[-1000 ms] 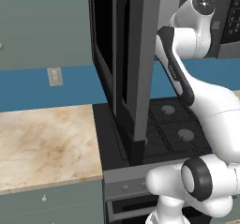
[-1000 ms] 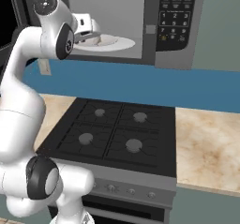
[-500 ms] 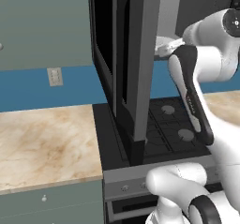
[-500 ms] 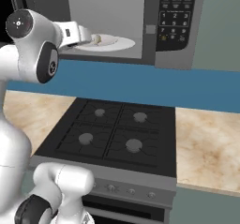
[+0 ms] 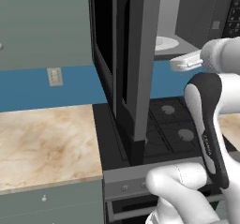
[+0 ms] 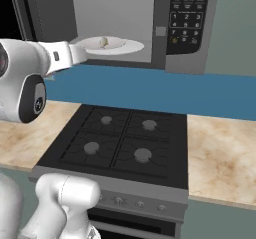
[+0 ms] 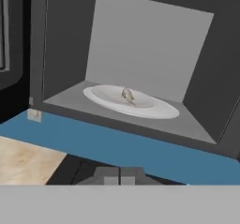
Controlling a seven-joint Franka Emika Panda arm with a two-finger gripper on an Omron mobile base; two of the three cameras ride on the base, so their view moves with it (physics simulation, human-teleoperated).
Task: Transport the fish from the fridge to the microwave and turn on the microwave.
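Open microwave (image 7: 140, 68), small pale fish (image 7: 127, 95) on turntable (image 7: 154, 109)

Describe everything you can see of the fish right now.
The fish is small, slender and pale grey-tan, too small to make out fins or eyes. It lies near the middle of the white round turntable inside the microwave, whose door stands open. Only the turntable touches it. The claw is shut and empty, outside the cavity and well clear of the fish.
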